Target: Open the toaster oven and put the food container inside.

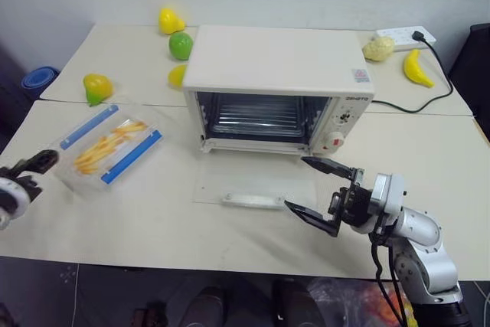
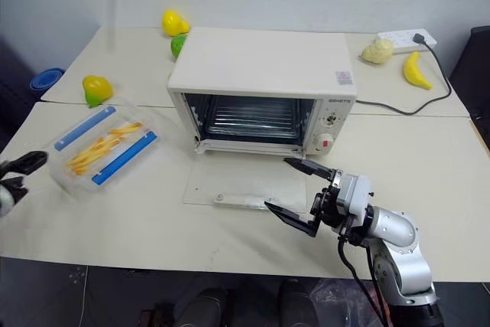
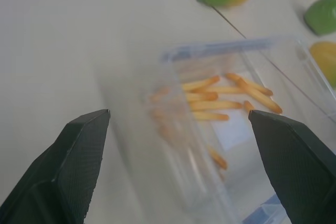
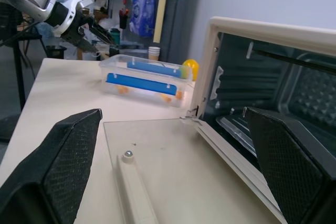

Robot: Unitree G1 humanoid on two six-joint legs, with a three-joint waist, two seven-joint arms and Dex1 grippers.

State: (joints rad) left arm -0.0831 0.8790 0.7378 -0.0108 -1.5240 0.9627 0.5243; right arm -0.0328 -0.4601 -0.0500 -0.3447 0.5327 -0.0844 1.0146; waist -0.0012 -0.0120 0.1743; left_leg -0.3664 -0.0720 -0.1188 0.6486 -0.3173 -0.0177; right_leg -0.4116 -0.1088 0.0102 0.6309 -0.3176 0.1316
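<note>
Left eye view, starting at the left edge of the table (image 1: 230, 243): the left gripper (image 1: 34, 165) sits low beside the near-left corner, its black fingers spread apart and empty, apart from the food container. In the left wrist view the same two fingers (image 3: 79, 156) stand wide open with the container ahead of them, nothing between them.

Next comes the food container (image 1: 111, 145), lying flat on the table at an angle, clear plastic with blue clip strips along its long sides and yellow fries showing through (it is outside the oven, well to the oven's left). Behind it a yellow-green pear (image 1: 96, 87) rests on the table, and farther back a yellow pear (image 1: 170, 20), a green fruit (image 1: 181, 45) and a yellow fruit (image 1: 177, 75) sit close to the oven's left side.

At the middle stands the toaster oven (image 1: 276, 63), cream-white, with its glass door (image 1: 253, 189) folded down flat onto the table, the white bar handle (image 1: 253, 201) at the near edge, the wire rack visible inside, and a white knob with a red mark (image 1: 334, 142) on the right panel.

Right of the door, the right gripper (image 1: 318, 186) hovers just beside the door's right end, fingers splayed wide and holding nothing.

At the far right of the table lie a pale lumpy food item (image 1: 378, 49), a banana (image 1: 416, 67) and a white power strip (image 1: 406, 37).
</note>
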